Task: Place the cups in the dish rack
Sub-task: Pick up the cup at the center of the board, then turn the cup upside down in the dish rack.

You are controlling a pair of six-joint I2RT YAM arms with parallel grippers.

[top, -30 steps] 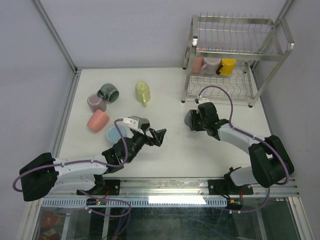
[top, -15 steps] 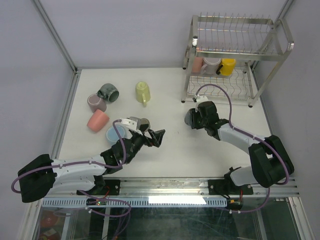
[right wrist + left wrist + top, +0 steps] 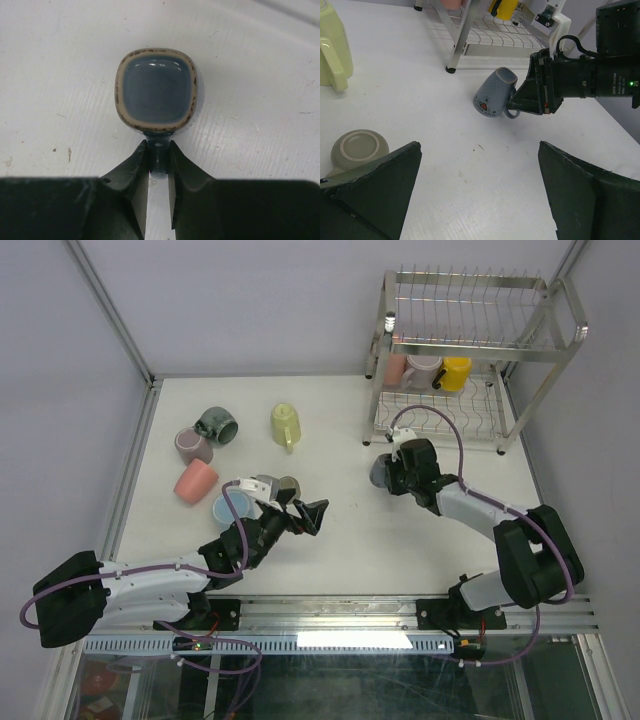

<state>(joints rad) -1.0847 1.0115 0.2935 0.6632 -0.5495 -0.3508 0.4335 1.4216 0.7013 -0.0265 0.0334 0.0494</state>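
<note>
Handle of the speckled grey-blue ceramic mug (image 3: pixel 155 90) is pinched tight in the right gripper (image 3: pixel 158 150). Mug's tipped, just in front of the shiny chrome wire dish rack (image 3: pixel 470 277), which is at the back right.

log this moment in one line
right claw: shut on blue mug | left claw: open, empty | rack: partly loaded

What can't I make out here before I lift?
Top view: grey-blue mug mostly behind the right gripper, handle hidden.
Right wrist: fingers cover most of the handle; mug's mouth out of sight.
Top view: the upper shelf of the dish rack crosses the cups beneath; count unclear.
Left wrist: pale yellow-green mug cut by the left edge.
</note>
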